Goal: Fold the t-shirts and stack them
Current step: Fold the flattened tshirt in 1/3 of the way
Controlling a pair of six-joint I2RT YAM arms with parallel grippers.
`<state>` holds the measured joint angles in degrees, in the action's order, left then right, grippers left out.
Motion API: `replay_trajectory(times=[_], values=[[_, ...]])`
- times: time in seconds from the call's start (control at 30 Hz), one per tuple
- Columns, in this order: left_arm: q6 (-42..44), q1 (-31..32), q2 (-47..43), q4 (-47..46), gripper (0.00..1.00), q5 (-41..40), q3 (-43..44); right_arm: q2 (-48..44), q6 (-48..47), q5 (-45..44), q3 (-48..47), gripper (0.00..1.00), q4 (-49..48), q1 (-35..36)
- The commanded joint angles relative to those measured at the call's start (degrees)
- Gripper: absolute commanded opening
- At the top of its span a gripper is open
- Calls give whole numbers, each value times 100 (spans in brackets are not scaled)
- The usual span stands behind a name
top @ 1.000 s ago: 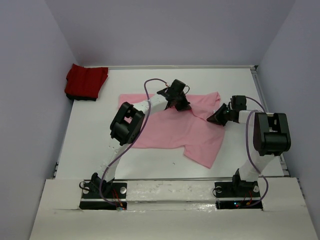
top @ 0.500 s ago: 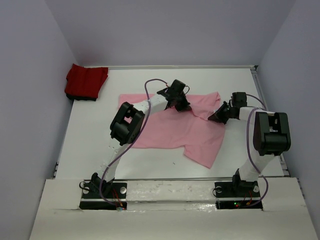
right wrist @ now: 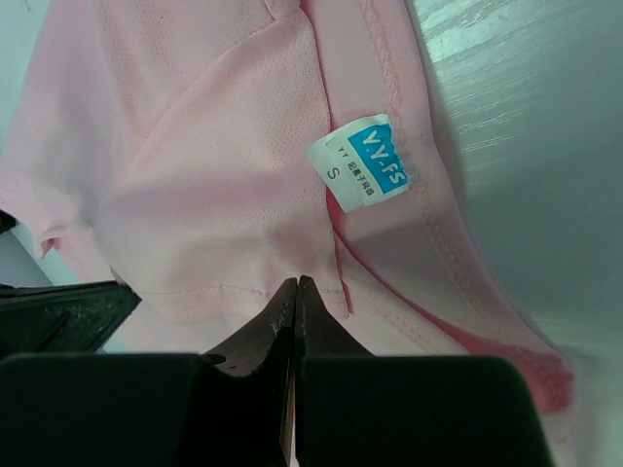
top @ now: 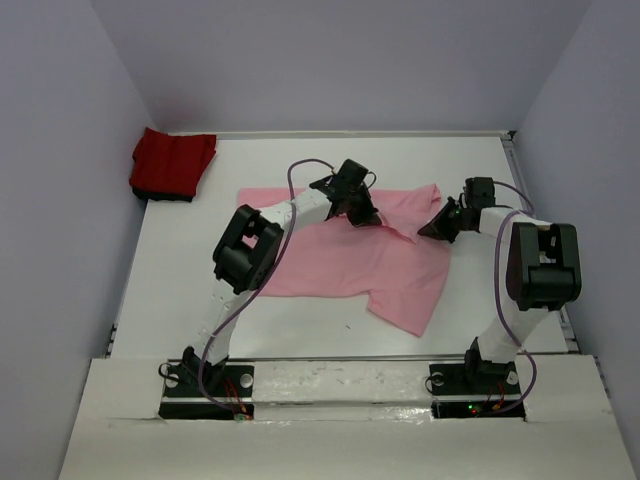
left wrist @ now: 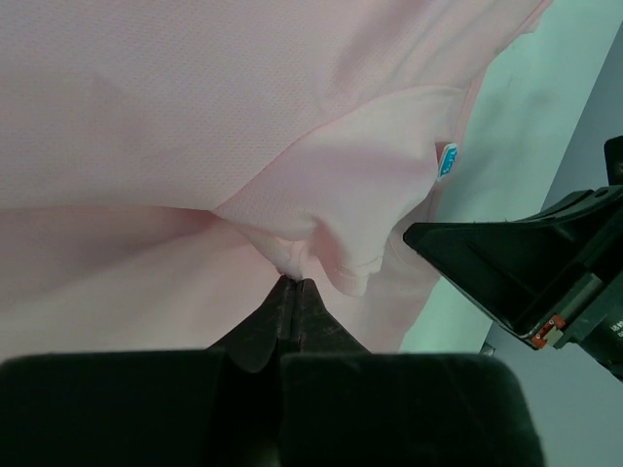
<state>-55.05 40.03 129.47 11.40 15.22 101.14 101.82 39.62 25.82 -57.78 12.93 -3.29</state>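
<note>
The light pink t-shirt (top: 350,255) lies spread across the middle of the white table, one sleeve pointing to the near right. My left gripper (top: 362,215) is shut on a pinch of its cloth (left wrist: 290,255) near the collar. My right gripper (top: 432,228) is shut at the hem of the folded-over sleeve just below the blue size label (right wrist: 365,161). The two grippers stand close together, and the right one (left wrist: 516,263) shows in the left wrist view. Folded at the far left corner sits the deep red t-shirt (top: 172,163).
The white table (top: 180,270) is closed in by pale walls at the left, back and right. Both arm bases are bolted at the near edge. A raised rail (top: 520,180) runs along the table's right side.
My right gripper has closed at the pink shirt's folded-over sleeve hem and drifted slightly toward the back. The left gripper keeps its hold; its elbow has shifted a little to the left.
</note>
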Motion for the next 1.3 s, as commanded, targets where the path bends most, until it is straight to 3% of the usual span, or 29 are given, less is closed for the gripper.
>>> replay_trajectory(times=[0.0,0.33,0.4,0.43,0.47,0.6,0.73,0.8,0.97,1.07,1.27], values=[[126,5,-642,73,0,209,-121,40,-103,-86,-199,0,96,56],[134,5,-607,99,0,455,-51,119,-138,-104,-260,0,96,56],[135,5,-598,91,0,508,-68,119,-130,-86,-260,12,113,56],[143,5,-581,91,0,543,-60,101,-121,-86,-252,24,131,56],[143,13,-572,91,0,560,-68,92,-129,-86,-225,28,140,56],[170,13,-476,73,0,657,-77,31,-129,-78,-137,35,149,56],[213,40,-370,82,0,780,-42,4,-129,-51,-102,36,166,56],[231,49,-352,91,7,789,-42,4,-103,-34,-76,36,175,56],[354,49,-343,108,47,798,28,-4,-112,-16,-14,36,184,56],[459,40,-414,178,52,675,133,13,-138,-25,-32,36,184,56],[679,-56,-440,284,51,631,327,22,-182,-86,-189,36,280,56]])
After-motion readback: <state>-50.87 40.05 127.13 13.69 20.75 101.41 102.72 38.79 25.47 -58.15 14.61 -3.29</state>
